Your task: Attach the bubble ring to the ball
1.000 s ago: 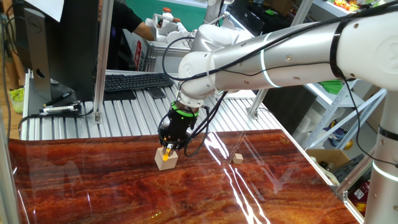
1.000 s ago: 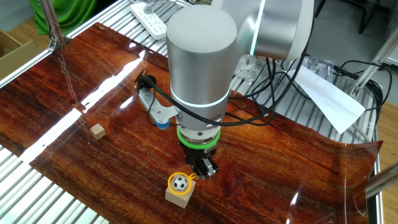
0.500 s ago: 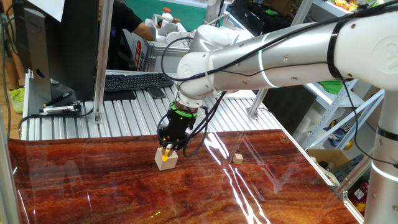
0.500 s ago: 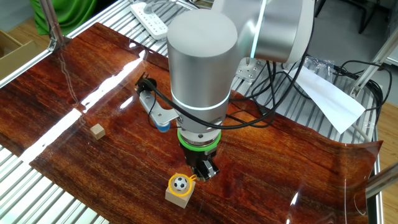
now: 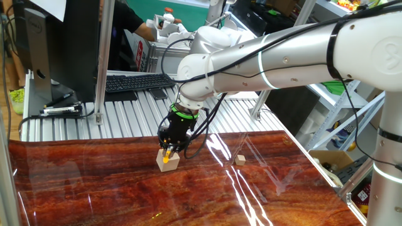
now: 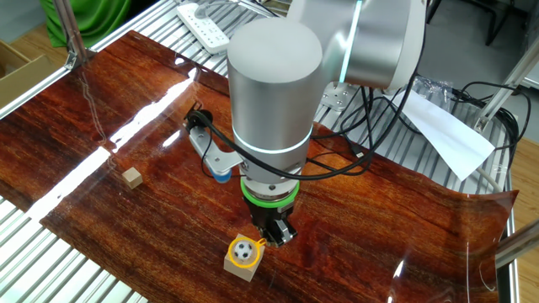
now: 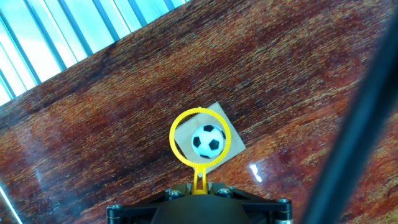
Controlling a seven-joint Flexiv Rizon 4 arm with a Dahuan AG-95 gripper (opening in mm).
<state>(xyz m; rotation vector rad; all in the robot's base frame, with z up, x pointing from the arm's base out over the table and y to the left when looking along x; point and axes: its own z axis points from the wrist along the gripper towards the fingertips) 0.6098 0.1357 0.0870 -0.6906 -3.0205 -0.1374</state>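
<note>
Nothing has moved: the tool (image 6: pixel 271 241) still grips the bubble ring (image 7: pixel 200 138) around the ball (image 7: pixel 208 140).

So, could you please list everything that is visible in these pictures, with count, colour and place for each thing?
bubble ring: one, yellow-orange, over the larger cube, loop around the ball, stem in the gripper.
ball: one, black and white, on top of the larger cube, inside the loop.
larger wooden cube: one, tan, on the table under the gripper.
small wooden cube: one, tan, alone on the table, apart from the rest.
table: one, glossy red-brown wood grain, on a metal slatted bench.
keyboard: one, black, on the bench behind the table.
power strip: one, white, beyond the table's far edge.
gripper: one, black, pointing down, shut on the ring's stem.
</note>
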